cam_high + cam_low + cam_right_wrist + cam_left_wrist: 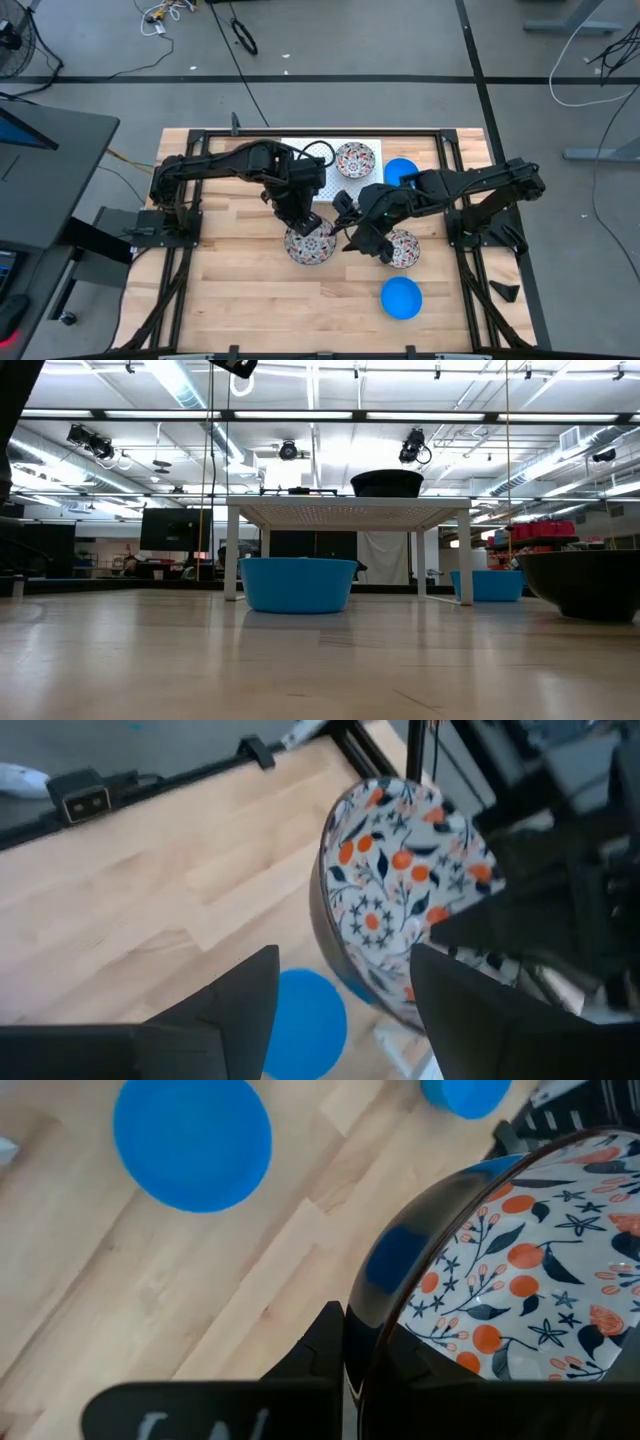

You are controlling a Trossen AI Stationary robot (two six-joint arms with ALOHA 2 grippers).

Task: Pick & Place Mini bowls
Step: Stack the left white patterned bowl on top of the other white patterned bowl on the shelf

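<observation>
left gripper (300, 222) clamped on a floral bowl (310, 243) mid-table, right gripper (365, 238) by the same floral bowl, can't tell its grip, white rack (330, 168) far side

The counter (250, 290) is pale wood in jointed planks, smooth with a soft sheen. The patterned bowls (309, 244) look like glazed ceramic, glossy, with a dark shiny rim catching reflections. The blue bowls (401, 297) look smooth and evenly matt. The rack (330, 180) is white, perforated, matt. Both arms (230, 165) are matt black.
</observation>
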